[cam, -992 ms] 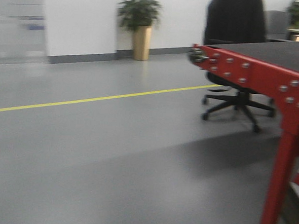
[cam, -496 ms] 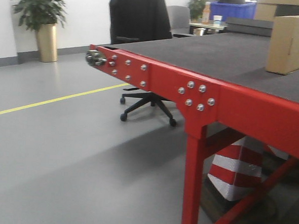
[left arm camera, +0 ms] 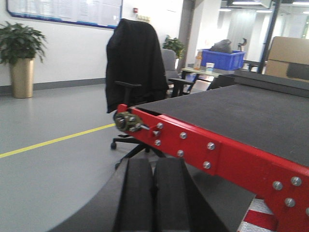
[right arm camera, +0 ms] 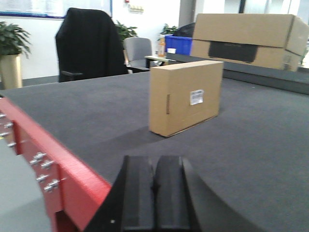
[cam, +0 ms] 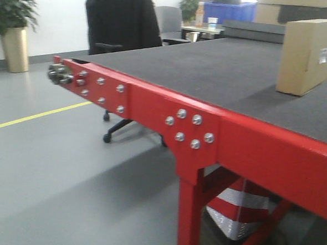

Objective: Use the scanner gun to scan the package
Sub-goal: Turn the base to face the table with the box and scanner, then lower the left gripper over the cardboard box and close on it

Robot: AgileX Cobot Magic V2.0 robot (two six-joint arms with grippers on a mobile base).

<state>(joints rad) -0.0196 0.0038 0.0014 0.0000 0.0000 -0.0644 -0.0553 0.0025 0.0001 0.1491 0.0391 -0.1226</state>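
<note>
Swinging round since half a second ago, the front view takes in more of the red-framed counter (cam: 153, 106), its corner now further left in the picture, and the package (cam: 307, 56) looms larger at upper right. That package is a flat cardboard box standing upright on its long edge on the dark counter top, well back from the red rail. The right wrist view shows its white label (right arm camera: 196, 96) turned toward this side. Both claws are idle: the left claw (left arm camera: 153, 191) has its pads pressed together with nothing between, short of the counter's corner, and the right claw (right arm camera: 154, 191) is likewise closed and empty, facing the box across the counter top. No scanner gun shows in any view, so I judge the step in hand to be the approach, with the gun yet to be found. It may lie out of frame to the right, though the soft front view leaves that unsure. To do this well, the base should finish square to the red rail and stop short of touching it, minding the striped cone (cam: 237, 210) under the frame. Keep the label in the right wrist's sight, since that is the face to scan, and do not nudge the box, which looks easy to tip on so narrow a base.
</note>
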